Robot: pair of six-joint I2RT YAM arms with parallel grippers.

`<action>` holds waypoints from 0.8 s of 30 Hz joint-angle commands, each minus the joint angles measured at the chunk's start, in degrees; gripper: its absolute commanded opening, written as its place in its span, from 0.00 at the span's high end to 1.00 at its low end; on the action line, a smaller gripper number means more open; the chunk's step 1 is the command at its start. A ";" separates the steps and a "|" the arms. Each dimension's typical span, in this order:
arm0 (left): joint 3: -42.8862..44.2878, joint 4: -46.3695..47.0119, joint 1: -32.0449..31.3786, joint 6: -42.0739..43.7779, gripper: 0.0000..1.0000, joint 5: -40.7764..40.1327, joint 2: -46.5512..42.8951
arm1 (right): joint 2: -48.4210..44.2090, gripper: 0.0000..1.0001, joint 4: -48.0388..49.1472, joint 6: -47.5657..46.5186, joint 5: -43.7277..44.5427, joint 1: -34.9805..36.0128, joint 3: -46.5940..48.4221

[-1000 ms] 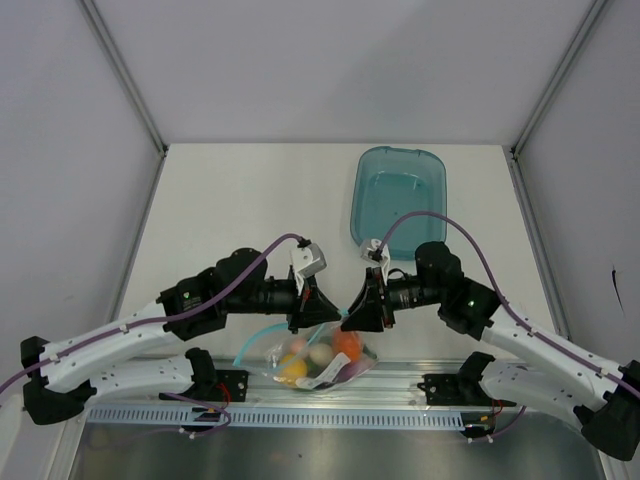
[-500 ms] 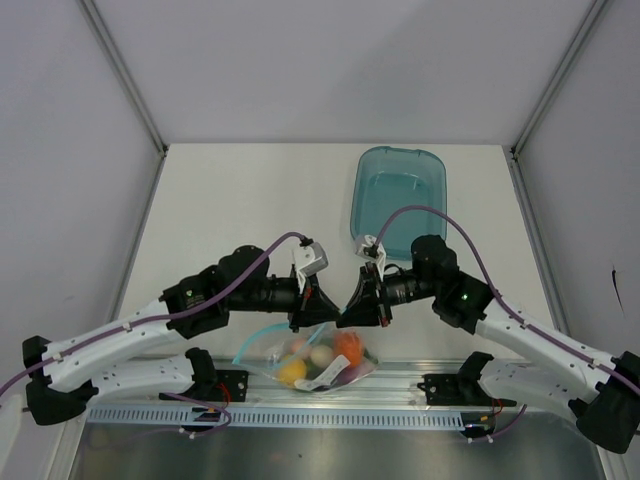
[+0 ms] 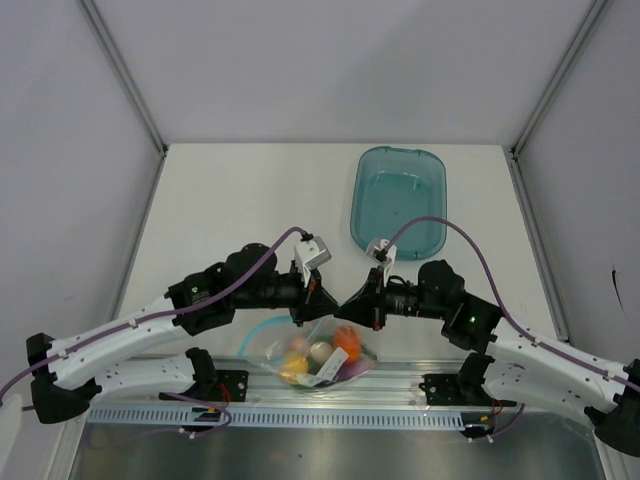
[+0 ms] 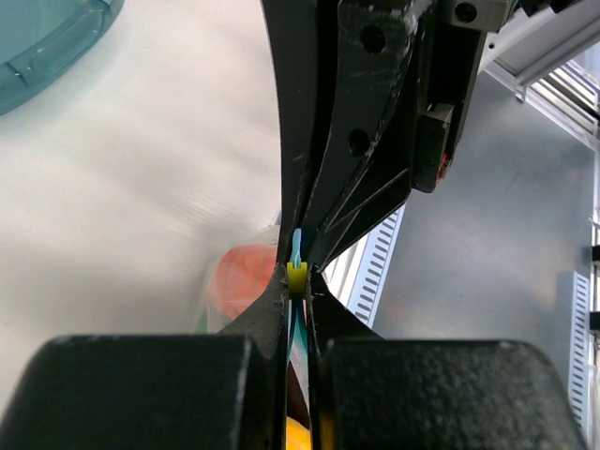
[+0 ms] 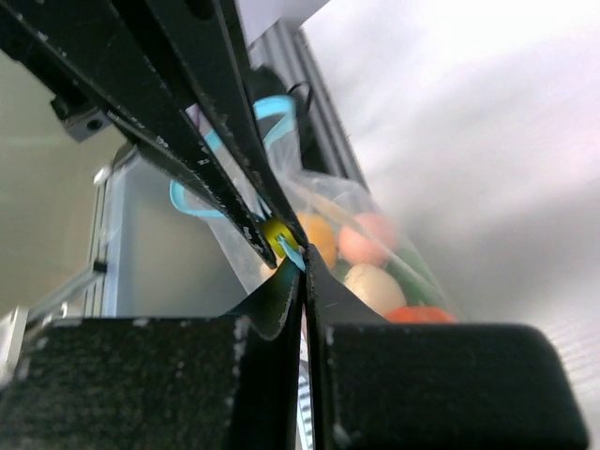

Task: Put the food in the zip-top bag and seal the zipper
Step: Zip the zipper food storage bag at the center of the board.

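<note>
The clear zip-top bag [image 3: 318,357] hangs at the near table edge with the food in it: an orange-red tomato [image 3: 347,342], a pale egg [image 3: 321,351] and a yellow lemon [image 3: 293,368] show through. My left gripper [image 3: 326,303] is shut on the light-blue zipper [image 4: 296,246] at its yellow slider [image 4: 296,276]. My right gripper [image 3: 345,306] meets it tip to tip and is shut on the zipper strip [image 5: 291,251] right next to the slider [image 5: 277,234]. In the right wrist view the egg [image 5: 386,286] and tomato [image 5: 419,316] lie behind the plastic.
A teal translucent tray [image 3: 358,215] stands at the back right; its corner shows in the left wrist view [image 4: 47,37]. A slotted aluminium rail [image 3: 300,415] runs along the near edge, right below the bag. A loose loop of blue strip [image 3: 252,335] sticks out left of the bag.
The right arm has turned slightly, and its gripper stays pinched at the bag's mouth against the left gripper. The bag has shifted slightly right.
</note>
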 commanded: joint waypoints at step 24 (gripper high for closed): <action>-2.40 -6.53 -0.25 -0.96 0.99 -1.18 -5.88 | -9.65 1.00 1.94 5.05 12.08 -1.67 -1.21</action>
